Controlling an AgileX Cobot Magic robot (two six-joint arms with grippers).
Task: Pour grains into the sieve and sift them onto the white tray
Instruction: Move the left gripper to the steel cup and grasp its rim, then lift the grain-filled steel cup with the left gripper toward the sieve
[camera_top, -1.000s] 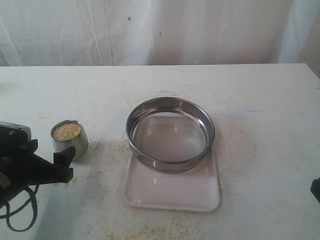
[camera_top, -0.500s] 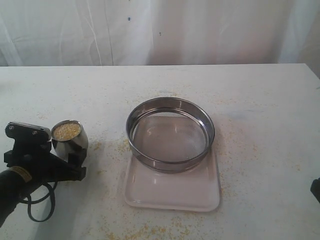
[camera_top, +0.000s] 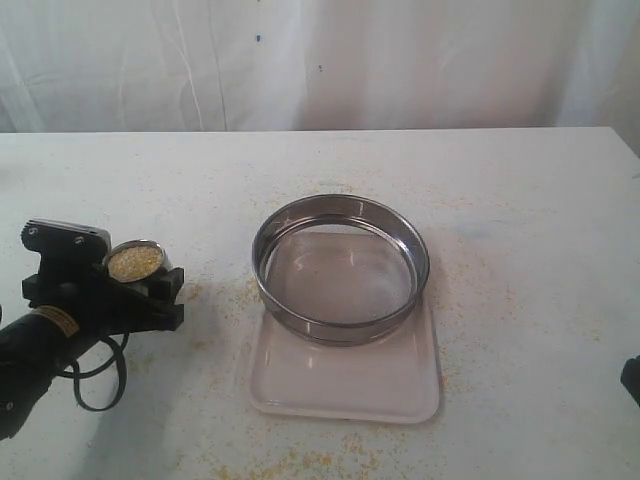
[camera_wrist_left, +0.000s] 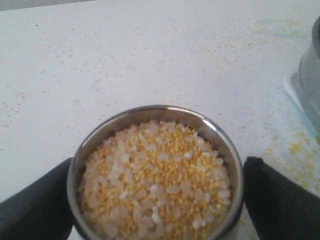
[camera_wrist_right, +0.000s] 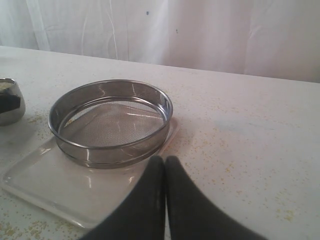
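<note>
A small steel cup (camera_top: 135, 262) full of yellow and pale grains (camera_wrist_left: 155, 175) stands on the table at the left. My left gripper (camera_top: 125, 285) is open, with one black finger (camera_wrist_left: 35, 210) close along each side of the cup. The sieve (camera_top: 340, 330), a wide steel ring with a mesh bottom, rests empty on the far half of the white tray (camera_top: 345, 385) in the middle. My right gripper (camera_wrist_right: 165, 159) is shut on nothing and hovers well above the table, far to the right of the tray. Only a dark tip of the right gripper (camera_top: 632, 378) shows in the exterior view.
Loose grains are scattered over the white table (camera_top: 520, 200), thickest by the tray's front edge (camera_top: 300, 462) and around the cup. A white curtain (camera_top: 320, 60) hangs behind the table. The sieve's wall (camera_wrist_left: 311, 75) shows at the edge of the left wrist view.
My left gripper has moved forward from the table's left edge until its fingers stand on either side of the cup. The sieve, the tray and the right gripper have not moved.
</note>
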